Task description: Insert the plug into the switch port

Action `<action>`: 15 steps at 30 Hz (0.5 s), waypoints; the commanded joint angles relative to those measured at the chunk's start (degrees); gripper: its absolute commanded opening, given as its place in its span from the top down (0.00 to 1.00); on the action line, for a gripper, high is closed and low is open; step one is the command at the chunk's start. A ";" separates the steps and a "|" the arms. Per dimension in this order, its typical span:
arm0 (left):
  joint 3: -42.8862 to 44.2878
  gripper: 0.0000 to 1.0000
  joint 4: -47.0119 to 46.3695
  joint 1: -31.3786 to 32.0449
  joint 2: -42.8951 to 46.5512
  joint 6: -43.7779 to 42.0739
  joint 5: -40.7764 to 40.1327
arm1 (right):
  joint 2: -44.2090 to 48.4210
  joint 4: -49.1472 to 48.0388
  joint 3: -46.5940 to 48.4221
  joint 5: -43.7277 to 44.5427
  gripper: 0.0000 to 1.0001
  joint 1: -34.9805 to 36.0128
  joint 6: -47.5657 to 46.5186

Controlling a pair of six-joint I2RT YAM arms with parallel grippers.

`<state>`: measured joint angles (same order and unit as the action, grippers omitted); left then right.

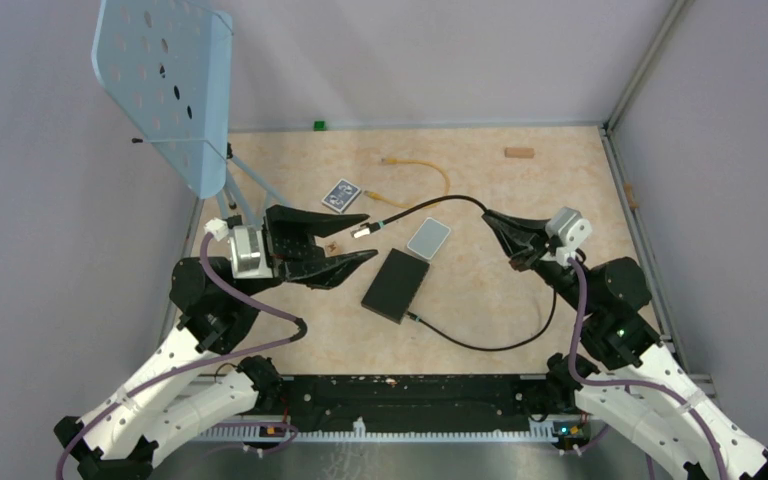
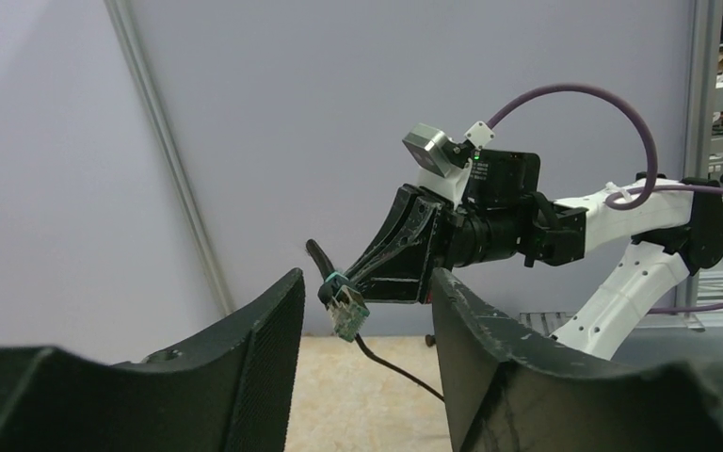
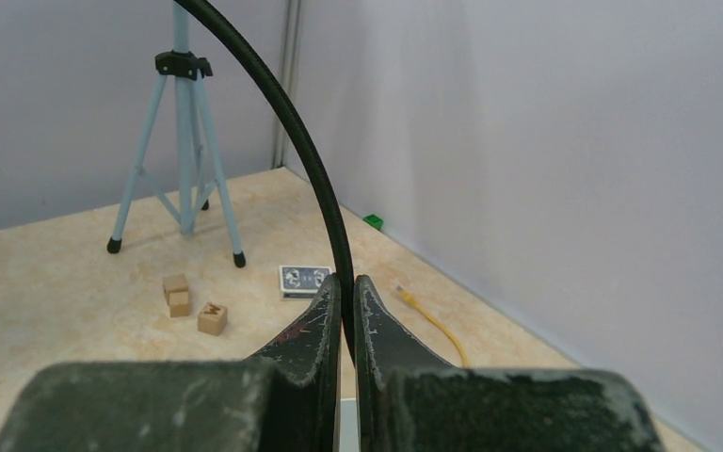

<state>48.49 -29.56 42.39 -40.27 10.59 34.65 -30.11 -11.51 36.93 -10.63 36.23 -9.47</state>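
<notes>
Top external: right pincer (image 1: 488, 215) clamped on black cable (image 1: 430, 203), holding plug (image 1: 363, 230) aloft between parted fingers of left pincer (image 1: 370, 235); black box (image 1: 396, 285) flat on tabletop (image 1: 520, 190) just beside, switch port too small to tell.

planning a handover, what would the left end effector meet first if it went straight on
Probably the plug, hanging on its black cable just ahead of the open left end effector; exact depth is unclear.
</notes>
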 commanded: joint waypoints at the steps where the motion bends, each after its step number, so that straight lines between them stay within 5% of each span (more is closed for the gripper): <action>1: 1.93 0.47 -1.12 0.02 -0.07 0.34 -0.41 | -0.06 -2.64 -0.01 -0.21 1.00 0.59 -0.12; 15: 2.88 0.96 4.77 -0.02 0.37 -0.88 -5.69 | 0.11 -2.13 0.11 -2.55 1.00 0.55 0.77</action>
<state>48.86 -28.12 42.39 -40.23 10.22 31.35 -30.15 -11.29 36.73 -10.70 36.23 -9.43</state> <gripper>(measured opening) 0.106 0.017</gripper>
